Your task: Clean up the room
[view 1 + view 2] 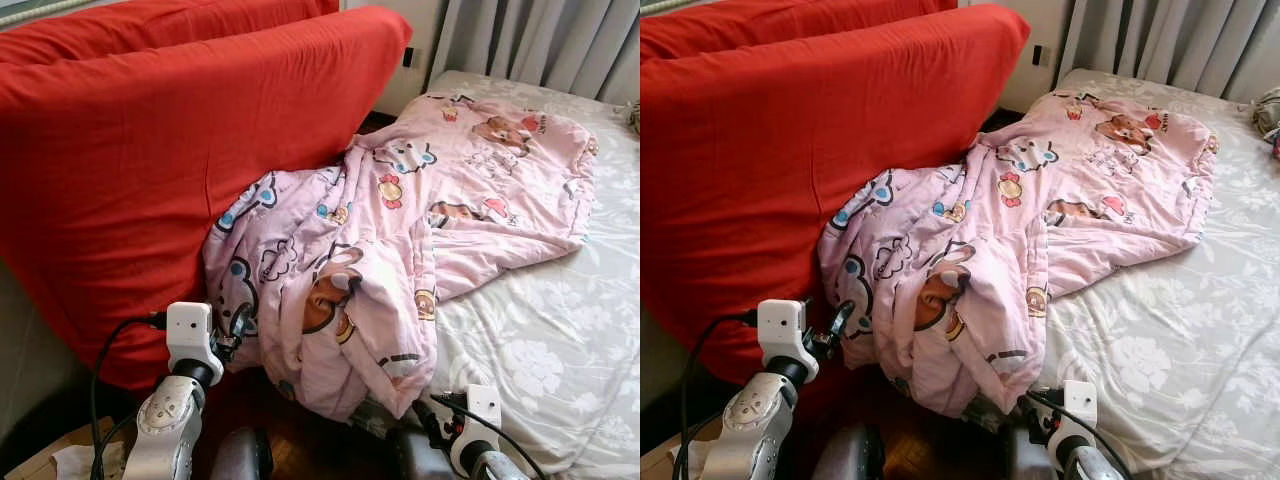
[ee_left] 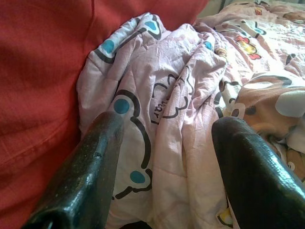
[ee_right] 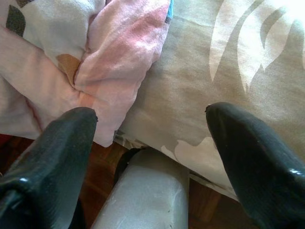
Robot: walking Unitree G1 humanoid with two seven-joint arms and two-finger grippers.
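A pink quilt (image 1: 400, 220) printed with cartoon animals lies across the bed (image 1: 540, 340). It spills over the bed's near edge in a bunched heap against a big red cushion (image 1: 150, 150). My left gripper (image 1: 236, 334) is open at the heap's lower left, and in the left wrist view its fingers (image 2: 95, 162) straddle a fold of the quilt (image 2: 176, 95) close ahead. Low at the bed's edge, my right gripper (image 3: 150, 112) is open over the quilt's hanging corner (image 3: 119, 81) and the grey floral sheet (image 3: 224, 62).
The red cushion leans upright on the left and walls off that side. Grey curtains (image 1: 540, 40) hang behind the bed. Dark wooden floor (image 1: 310, 440) shows under the quilt's hem, and crumpled white paper (image 1: 75, 462) lies at the bottom left.
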